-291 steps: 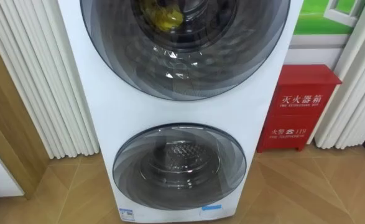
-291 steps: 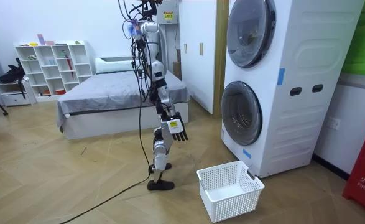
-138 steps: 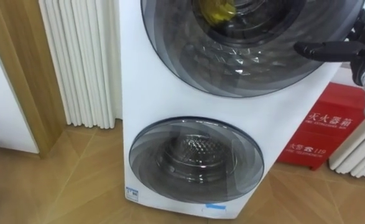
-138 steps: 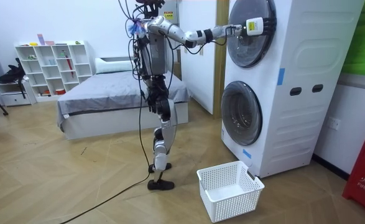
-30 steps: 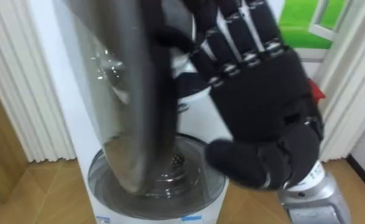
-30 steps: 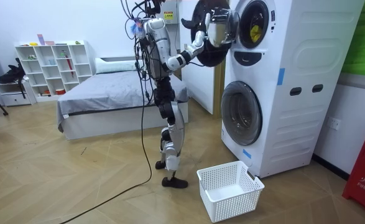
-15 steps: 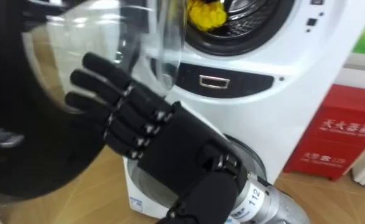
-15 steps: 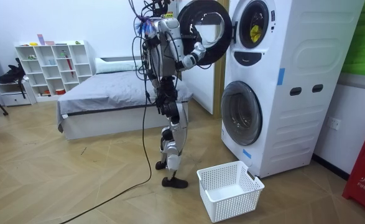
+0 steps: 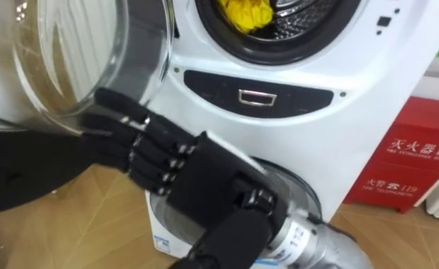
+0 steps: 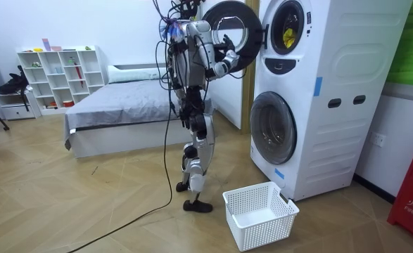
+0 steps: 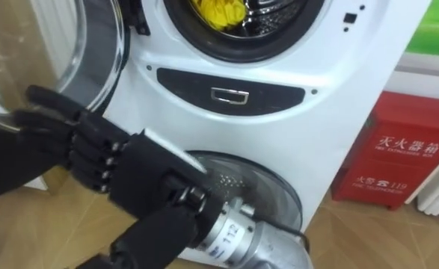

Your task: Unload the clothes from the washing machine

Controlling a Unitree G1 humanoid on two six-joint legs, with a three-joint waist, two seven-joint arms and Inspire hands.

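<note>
A yellow cloth point(image 9: 250, 15) lies inside the upper drum of the stacked white washing machine point(image 10: 333, 91). The upper round door point(image 9: 92, 60) stands swung wide open to the left. My right hand point(image 9: 182, 168) is open, its straight black fingers spread against the door's glass inside face. The arm comes in from the lower right. In the room view I stand in front of the machine with that hand point(image 10: 227, 56) raised to the open door point(image 10: 236, 28).
The lower door point(image 11: 256, 187) is shut. A white laundry basket point(image 10: 259, 214) stands on the wooden floor before the machine, by my feet. A red fire cabinet point(image 9: 417, 161) sits to the machine's right. White curtain pleats hang behind the open door. A bed point(image 10: 122, 105) is behind me.
The upper door, shut at first, was pulled open and has swung further left in the last half second. My right hand followed it, flat on the glass. The drum opening now shows fully.
</note>
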